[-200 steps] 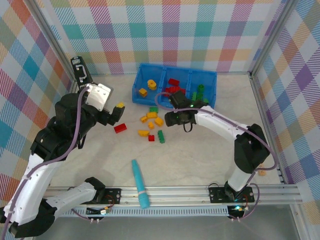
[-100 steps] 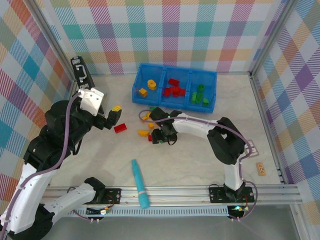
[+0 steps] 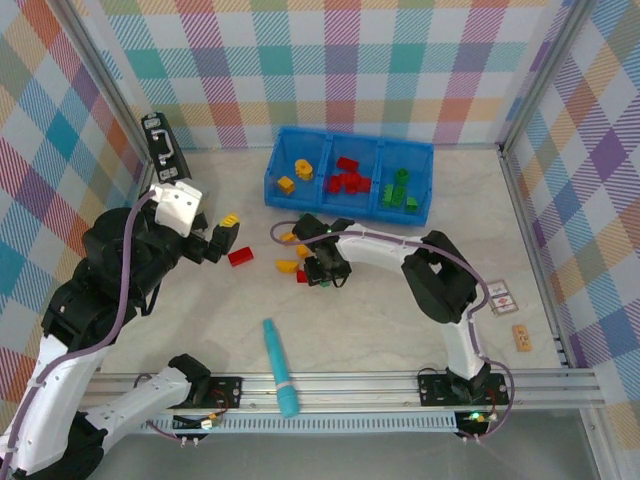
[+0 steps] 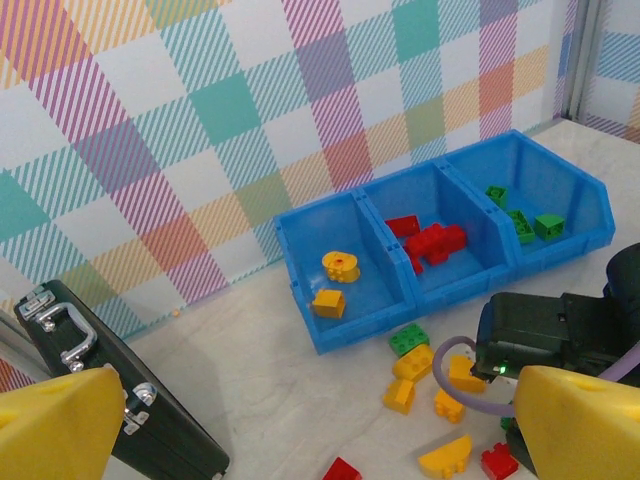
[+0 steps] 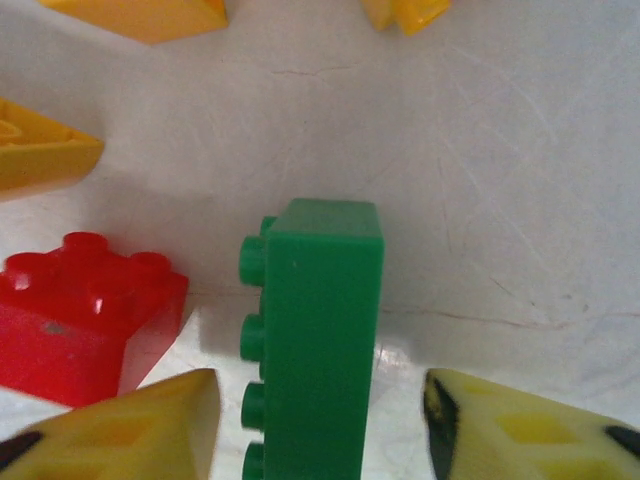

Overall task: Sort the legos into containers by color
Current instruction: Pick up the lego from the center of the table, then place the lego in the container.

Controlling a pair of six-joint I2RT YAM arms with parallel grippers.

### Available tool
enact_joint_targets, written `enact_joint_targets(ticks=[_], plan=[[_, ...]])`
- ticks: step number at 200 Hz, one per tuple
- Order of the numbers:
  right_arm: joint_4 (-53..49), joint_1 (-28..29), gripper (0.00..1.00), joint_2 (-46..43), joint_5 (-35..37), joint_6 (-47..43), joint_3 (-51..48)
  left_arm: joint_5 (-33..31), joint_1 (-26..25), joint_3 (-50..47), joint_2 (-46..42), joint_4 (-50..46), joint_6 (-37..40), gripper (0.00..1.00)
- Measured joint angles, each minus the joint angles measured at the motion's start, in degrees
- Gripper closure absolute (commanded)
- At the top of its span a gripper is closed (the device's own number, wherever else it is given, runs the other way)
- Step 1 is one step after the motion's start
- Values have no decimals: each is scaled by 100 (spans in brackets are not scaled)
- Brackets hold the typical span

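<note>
Right end effector (image 5: 320, 425) down at the table (image 3: 380, 330) in front of the blue bin (image 3: 425, 185); jaws apart, straddling a green lego (image 5: 320, 330) lying on its side, a gap visible on each flank; red lego (image 5: 90, 320) just beside it. Left end effector (image 3: 222, 236) off to the left, jaws wide apart, nothing between them; bin compartments hold yellow, red and green pieces, left to right.
</note>
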Motion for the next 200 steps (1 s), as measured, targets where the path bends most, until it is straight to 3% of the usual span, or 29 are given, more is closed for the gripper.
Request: enact_joint_targets(ticks=[47, 94, 149, 173, 200], plan=[[-48, 0, 74, 39, 116, -337, 4, 0, 0, 2, 2, -2, 0, 0], [-151, -293, 76, -411, 223, -1104, -409, -2, 0, 61, 107, -7, 2, 0], [-533, -2020, 75, -1869, 949, -2557, -68, -26, 0, 63, 105, -4, 7, 0], [-391, -2828, 75, -1895, 1139, -2929, 492, -24, 0, 66, 127, -4, 9, 0], [-251, -3283, 74, -1504, 1241, -3285, 1139, -22, 0, 186, 210, -20, 26, 0]])
